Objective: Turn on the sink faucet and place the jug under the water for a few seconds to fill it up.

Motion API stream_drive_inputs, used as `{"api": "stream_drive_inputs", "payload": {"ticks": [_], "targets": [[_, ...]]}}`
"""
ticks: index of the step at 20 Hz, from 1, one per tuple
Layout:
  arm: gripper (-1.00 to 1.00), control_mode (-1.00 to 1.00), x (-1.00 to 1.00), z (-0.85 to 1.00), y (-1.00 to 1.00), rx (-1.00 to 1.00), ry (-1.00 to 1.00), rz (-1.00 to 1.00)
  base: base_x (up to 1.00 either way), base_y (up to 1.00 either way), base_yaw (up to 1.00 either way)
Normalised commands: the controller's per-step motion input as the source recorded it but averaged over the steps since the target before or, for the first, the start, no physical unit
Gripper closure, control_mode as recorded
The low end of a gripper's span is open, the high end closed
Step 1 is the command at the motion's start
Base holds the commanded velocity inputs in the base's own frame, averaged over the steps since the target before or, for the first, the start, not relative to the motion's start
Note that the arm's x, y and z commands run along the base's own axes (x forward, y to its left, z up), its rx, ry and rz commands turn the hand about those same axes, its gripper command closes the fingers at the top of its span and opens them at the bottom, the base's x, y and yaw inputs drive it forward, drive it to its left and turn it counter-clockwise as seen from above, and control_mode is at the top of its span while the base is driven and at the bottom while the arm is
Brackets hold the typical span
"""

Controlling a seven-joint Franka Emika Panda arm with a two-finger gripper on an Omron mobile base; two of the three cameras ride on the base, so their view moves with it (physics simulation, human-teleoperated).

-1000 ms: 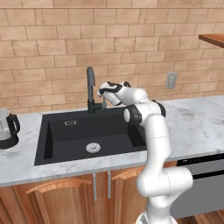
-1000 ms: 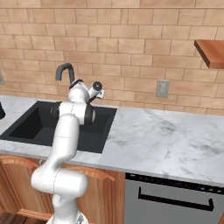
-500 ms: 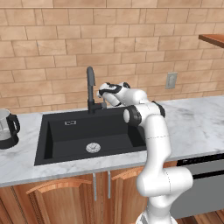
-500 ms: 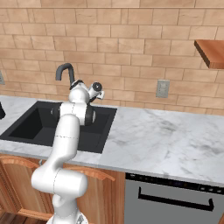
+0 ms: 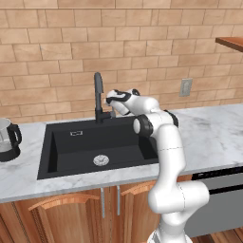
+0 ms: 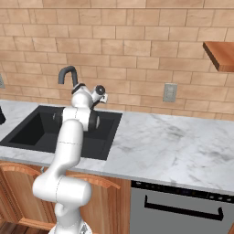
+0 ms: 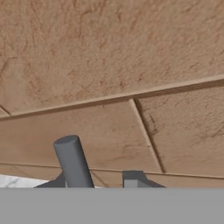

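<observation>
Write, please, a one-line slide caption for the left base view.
The end effector reaches beside the sink faucet above the dry sink; the jug waits on the counter.

Even, bright, soft rendered light with no glare. The black sink (image 5: 95, 142) stays dark in the middle left. The hand view's close brick wall (image 7: 109, 65) looks soft and grainy.

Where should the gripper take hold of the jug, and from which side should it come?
Probably the black side handle of the jug, approached from the sink side, since the handle sticks out that way and the jug stands upright on the counter.
</observation>
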Motion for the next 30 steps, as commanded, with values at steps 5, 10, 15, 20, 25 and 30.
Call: {"api": "stream_drive_inputs", "payload": {"ticks": [5,10,15,20,25,30], "targets": [[1.00,-1.00,0.00,0.00,0.00,0.00,0.00,0.00,0.00,0.00,0.00],[1.00,-1.00,0.00,0.00,-0.02,0.00,0.00,0.00,0.00,0.00,0.00],[1.00,-1.00,0.00,0.00,-0.23,0.00,0.00,0.00,0.00,0.00,0.00],[1.00,-1.00,0.00,0.00,-0.36,0.00,0.00,0.00,0.00,0.00,0.00],[1.00,-1.00,0.00,0.00,-0.40,0.00,0.00,-0.02,0.00,0.00,0.00],[1.00,-1.00,-0.02,0.00,-0.46,0.00,0.00,-0.05,0.00,0.00,0.00]]}}
